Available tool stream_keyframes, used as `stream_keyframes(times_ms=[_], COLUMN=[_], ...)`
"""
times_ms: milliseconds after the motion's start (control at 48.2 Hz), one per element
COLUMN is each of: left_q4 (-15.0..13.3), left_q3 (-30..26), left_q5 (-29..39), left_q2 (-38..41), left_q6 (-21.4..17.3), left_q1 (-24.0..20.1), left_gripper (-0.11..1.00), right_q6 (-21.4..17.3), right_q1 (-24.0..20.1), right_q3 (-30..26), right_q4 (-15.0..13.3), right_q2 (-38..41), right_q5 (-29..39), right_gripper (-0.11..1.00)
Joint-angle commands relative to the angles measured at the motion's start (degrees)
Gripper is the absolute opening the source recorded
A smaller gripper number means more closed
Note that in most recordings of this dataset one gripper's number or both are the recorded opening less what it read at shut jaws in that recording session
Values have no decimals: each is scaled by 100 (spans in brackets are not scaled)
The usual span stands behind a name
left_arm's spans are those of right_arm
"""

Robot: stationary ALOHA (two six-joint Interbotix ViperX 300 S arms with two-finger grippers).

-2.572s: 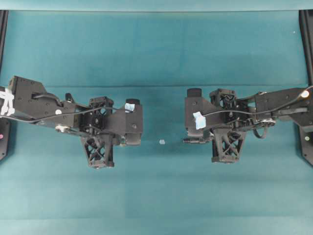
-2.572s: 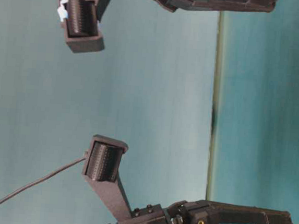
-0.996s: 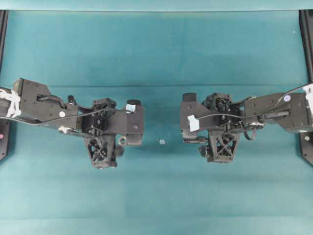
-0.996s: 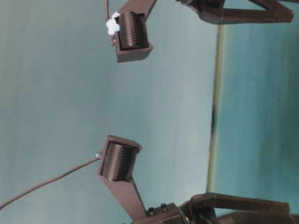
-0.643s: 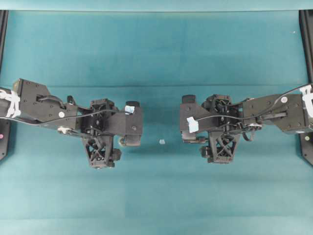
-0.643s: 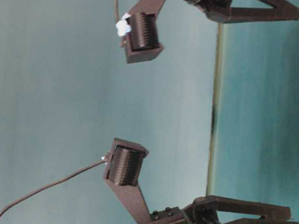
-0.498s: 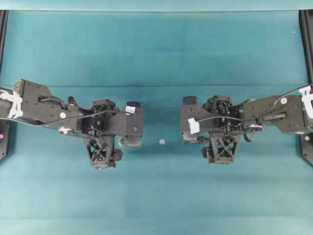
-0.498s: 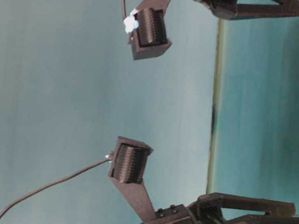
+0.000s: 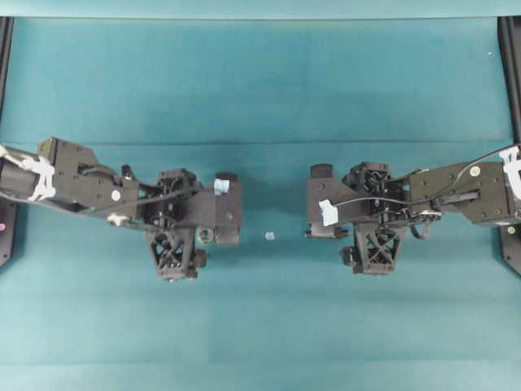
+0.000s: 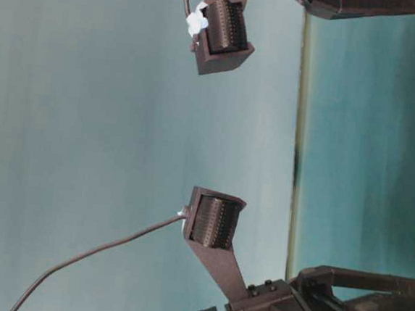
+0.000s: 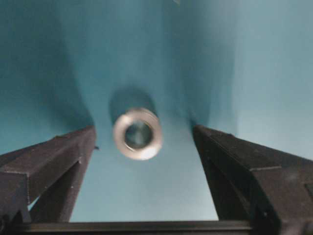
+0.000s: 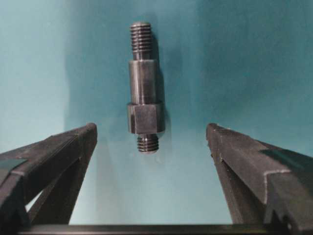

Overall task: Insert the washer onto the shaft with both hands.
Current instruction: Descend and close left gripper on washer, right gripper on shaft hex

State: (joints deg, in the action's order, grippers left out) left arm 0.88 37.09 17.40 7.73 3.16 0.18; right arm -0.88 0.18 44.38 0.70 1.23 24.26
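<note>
Washer [image 11: 137, 133] between wide left end effector [image 11: 144, 147] fingers, shaft [image 12: 144, 88] before wide right end effector [image 12: 151, 147] — both arms shifted rightward overhead.

- A teal cloth covers the whole table [image 9: 260, 81], with faint creases crossing it.
- Black rails [image 9: 511, 73] run along the table's left and right edges.
- Behind it stands a plain pale blue-green backdrop [image 10: 87, 116].
- The light is soft and even, casting blurred shadows on the cloth.
</note>
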Motion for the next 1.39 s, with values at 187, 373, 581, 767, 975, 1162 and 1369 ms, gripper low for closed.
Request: stream_keyframes(times_ms=[187, 373, 581, 767, 975, 1162, 1369], left_q4=[18, 26, 26, 26, 26, 26, 18], left_q3=[-18, -26, -35, -26, -18, 0, 26], left_q5=[-70, -70, -62, -62, -53, -44, -35], left_q2=[-9, 0, 0, 0, -9, -9, -26], left_q6=[-9, -18, -18, -9, -9, -9, 0], left_q1=[-53, -44, -44, -53, -44, -53, -44], left_gripper=[93, 93, 93, 93, 93, 93, 93], right_q6=[-9, 0, 18, 18, 35, 44, 44], right_q1=[-9, -9, -9, -9, 0, 26, 26], right_q3=[-18, -18, -18, -18, -35, -62, -79], right_q4=[-9, -9, -9, -9, -9, -9, -9], right_q2=[35, 62, 79, 79, 97, 193, 220], right_q5=[-123, -123, -123, -141, -220, -211, -220], right_gripper=[81, 81, 81, 81, 80, 80, 80])
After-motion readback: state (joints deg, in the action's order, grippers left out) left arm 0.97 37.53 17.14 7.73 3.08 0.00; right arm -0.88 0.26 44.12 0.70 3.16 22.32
